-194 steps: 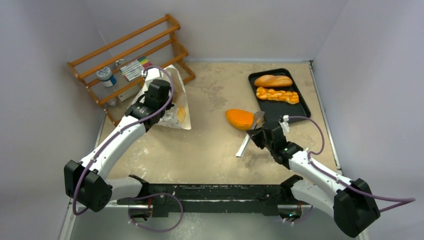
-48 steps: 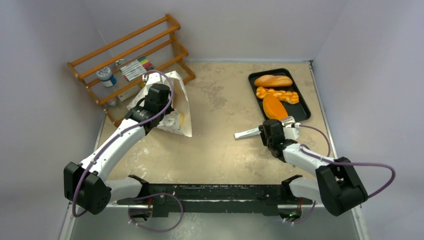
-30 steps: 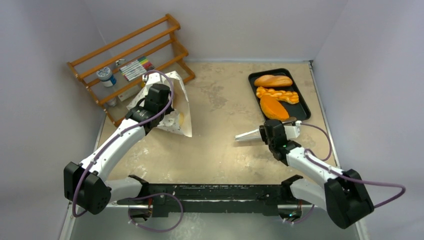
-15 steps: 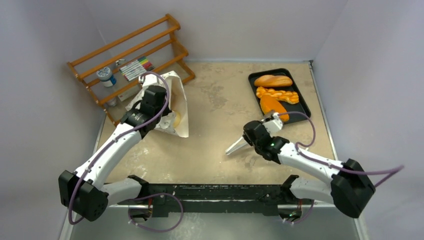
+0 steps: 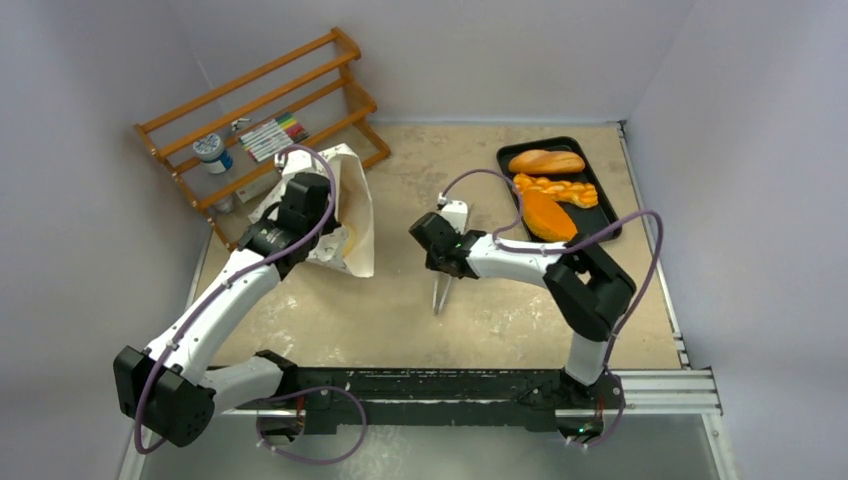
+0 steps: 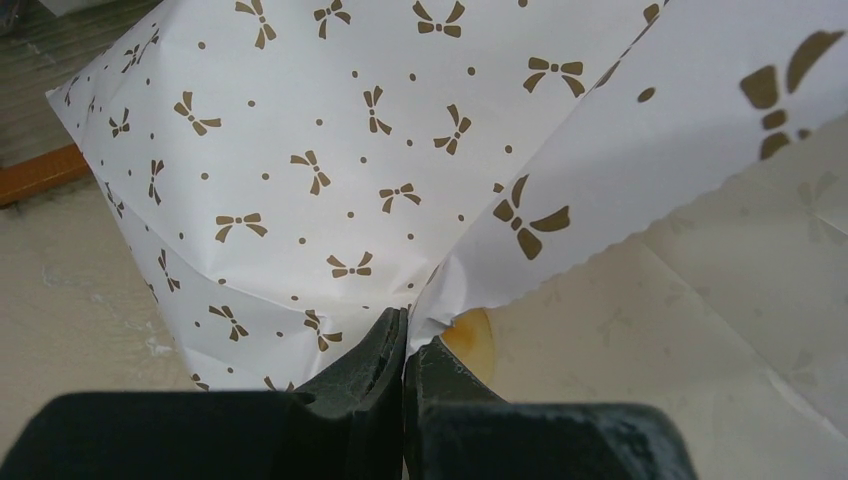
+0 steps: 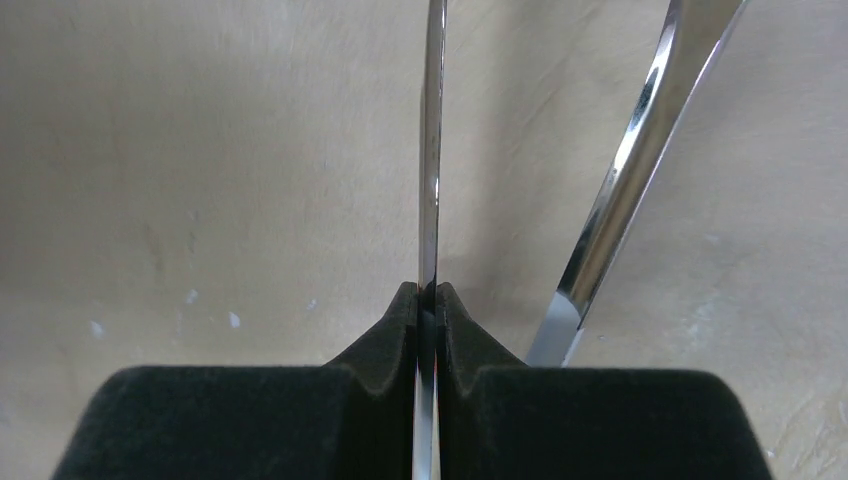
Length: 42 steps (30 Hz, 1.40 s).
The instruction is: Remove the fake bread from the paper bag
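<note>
The paper bag (image 5: pixel 352 195) is white with brown bow marks and lies at the left of the table by the rack. My left gripper (image 5: pixel 328 228) is shut on the edge of its mouth (image 6: pixel 405 335), holding the paper bag (image 6: pixel 330 150) up. Just inside the mouth a bit of golden fake bread (image 6: pixel 470 338) shows, also seen from above as a pale fake bread (image 5: pixel 347 238). My right gripper (image 5: pixel 440 262) is at mid-table, shut on one arm of metal tongs (image 5: pixel 440 293). In the right wrist view the right gripper (image 7: pixel 427 290) pinches the tongs (image 7: pixel 431 150) over bare table.
A black tray (image 5: pixel 608 218) at the back right holds a tan loaf (image 5: pixel 545 161), a braided piece (image 5: pixel 553 186) and an orange piece (image 5: pixel 548 215). A wooden rack (image 5: pixel 250 120) with markers and a jar stands at the back left, right behind the bag.
The orange piece went from the table onto the tray. My right arm then swung the tongs left from the tray to mid-table. The left gripper kept its hold, shifting the bag slightly.
</note>
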Each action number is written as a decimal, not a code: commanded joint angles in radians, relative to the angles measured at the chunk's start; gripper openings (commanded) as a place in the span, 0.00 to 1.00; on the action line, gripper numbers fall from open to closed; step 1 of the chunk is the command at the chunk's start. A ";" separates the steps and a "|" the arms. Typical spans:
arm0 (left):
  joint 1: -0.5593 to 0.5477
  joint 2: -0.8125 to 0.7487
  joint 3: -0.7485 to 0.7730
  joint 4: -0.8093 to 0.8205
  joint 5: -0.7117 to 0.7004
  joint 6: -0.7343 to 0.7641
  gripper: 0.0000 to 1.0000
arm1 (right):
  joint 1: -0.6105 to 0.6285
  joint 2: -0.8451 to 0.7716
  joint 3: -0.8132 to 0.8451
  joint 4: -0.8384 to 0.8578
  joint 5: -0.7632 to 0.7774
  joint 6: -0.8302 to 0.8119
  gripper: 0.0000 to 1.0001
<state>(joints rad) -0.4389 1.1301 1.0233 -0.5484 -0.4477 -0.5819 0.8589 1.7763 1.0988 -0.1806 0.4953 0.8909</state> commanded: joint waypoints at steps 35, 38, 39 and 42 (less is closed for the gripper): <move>0.010 -0.001 0.050 0.043 -0.056 0.031 0.00 | -0.155 -0.013 0.235 -0.122 0.112 -0.228 0.57; 0.009 0.001 0.049 0.042 -0.054 0.035 0.00 | -0.267 0.080 0.334 -0.084 0.087 -0.322 0.56; 0.010 0.003 0.048 0.043 -0.055 0.038 0.00 | -0.296 0.117 0.383 -0.086 0.087 -0.346 0.56; 0.010 0.010 0.049 0.046 -0.047 0.038 0.00 | -0.378 0.246 0.522 -0.088 0.098 -0.423 0.56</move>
<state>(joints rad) -0.4389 1.1355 1.0237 -0.5457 -0.4732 -0.5770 0.5552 1.9301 1.4605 -0.2871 0.5606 0.5877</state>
